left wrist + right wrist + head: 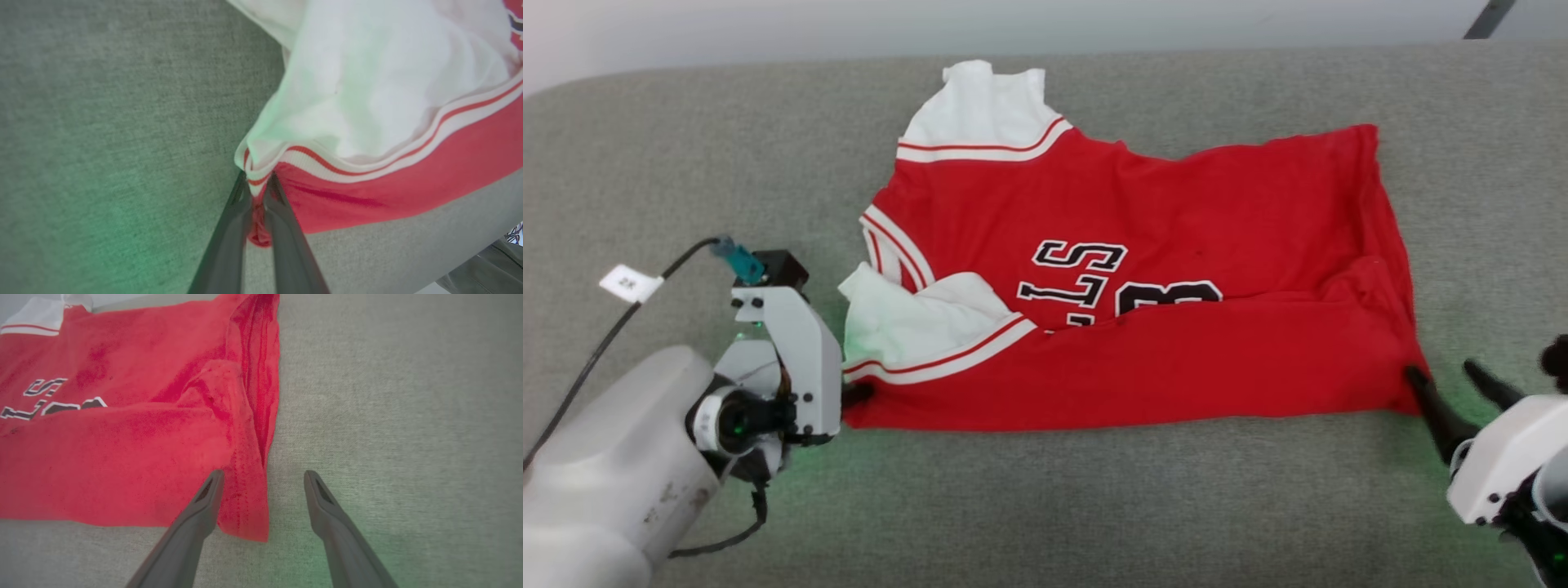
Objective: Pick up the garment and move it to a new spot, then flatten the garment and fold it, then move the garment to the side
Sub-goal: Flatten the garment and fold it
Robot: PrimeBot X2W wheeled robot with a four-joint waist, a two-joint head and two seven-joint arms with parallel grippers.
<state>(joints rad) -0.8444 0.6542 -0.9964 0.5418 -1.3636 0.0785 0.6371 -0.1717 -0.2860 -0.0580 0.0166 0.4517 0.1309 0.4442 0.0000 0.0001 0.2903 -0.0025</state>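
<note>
The garment (1143,269), a red jersey with white sleeves and black lettering, lies on the grey padded surface (1094,506), its near half folded up over the print. At its near-left corner, my left gripper (858,395) is shut on the red cloth just below the striped sleeve trim (327,163). The left wrist view shows the cloth pinched between the left gripper's (257,183) fingers. My right gripper (1444,372) stands open at the near-right corner. In the right wrist view the right gripper (263,477) straddles the garment's (122,457) hem corner, one finger on the cloth and one on the bare surface.
A black cable with a white tag (630,283) runs from my left wrist across the surface. Bare grey surface lies on all sides of the garment, with the pale back edge (768,33) beyond.
</note>
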